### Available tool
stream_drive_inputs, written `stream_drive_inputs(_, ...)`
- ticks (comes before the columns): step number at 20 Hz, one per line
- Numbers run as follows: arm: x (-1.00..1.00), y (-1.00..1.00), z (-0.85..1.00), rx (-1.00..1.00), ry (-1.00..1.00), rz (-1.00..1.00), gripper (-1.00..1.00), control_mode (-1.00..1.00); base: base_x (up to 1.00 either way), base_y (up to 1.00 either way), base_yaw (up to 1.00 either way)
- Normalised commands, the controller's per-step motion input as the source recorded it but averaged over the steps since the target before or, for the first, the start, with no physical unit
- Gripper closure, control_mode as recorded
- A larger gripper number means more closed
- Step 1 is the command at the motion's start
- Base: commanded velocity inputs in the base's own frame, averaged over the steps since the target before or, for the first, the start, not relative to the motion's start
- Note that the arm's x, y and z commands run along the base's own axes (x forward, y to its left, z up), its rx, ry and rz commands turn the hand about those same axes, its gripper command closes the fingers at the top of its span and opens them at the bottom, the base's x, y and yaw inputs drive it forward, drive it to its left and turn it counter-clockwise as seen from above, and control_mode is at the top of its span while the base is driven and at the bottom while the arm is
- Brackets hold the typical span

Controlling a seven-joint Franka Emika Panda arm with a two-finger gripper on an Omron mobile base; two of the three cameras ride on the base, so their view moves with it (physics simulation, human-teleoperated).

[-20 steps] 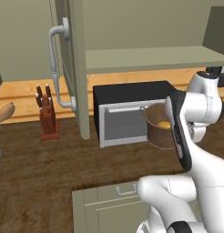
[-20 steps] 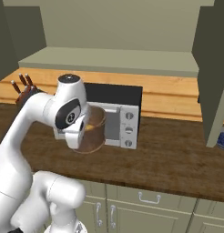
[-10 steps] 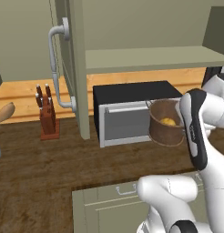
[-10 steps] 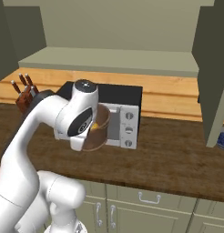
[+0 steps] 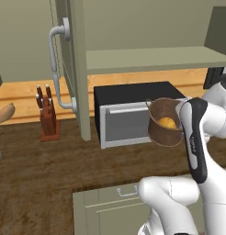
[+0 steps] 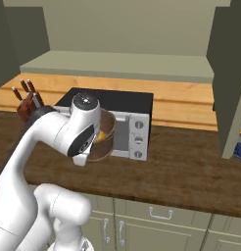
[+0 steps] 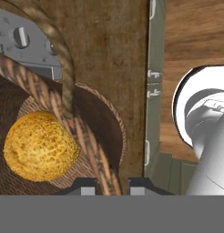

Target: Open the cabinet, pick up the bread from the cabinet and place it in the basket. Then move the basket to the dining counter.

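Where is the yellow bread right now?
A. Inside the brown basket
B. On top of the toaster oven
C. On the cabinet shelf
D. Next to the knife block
A. The bread lies on the bottom of the basket, whose rim the gripper grips, holding it up in front of the toaster oven.

Toaster oven [image 5: 128, 117] and knife block [image 5: 47, 117] on dark worktop [image 5: 50, 170]

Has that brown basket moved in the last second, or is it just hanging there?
Yes. In the left base view the basket, gripped at its rim, has drifted right and slightly up across the toaster oven front.
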Motion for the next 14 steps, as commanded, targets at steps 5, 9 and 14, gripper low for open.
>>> stream_drive_inputs(5, 0.00, 0.00, 0.00, 0.00, 0.00, 0.00, 1.00, -1.00, 0.00, 0.00, 0.00)
stream_drive_inputs(9, 0.00, 0.00, 0.00, 0.00, 0.00, 0.00, 1.00, -1.00, 0.00, 0.00, 0.00)
stream_drive_inputs(14, -0.03, 0.00, 0.00, 0.00, 0.00, 0.00, 1.00, 1.00, -0.35, -0.01, 0.00)
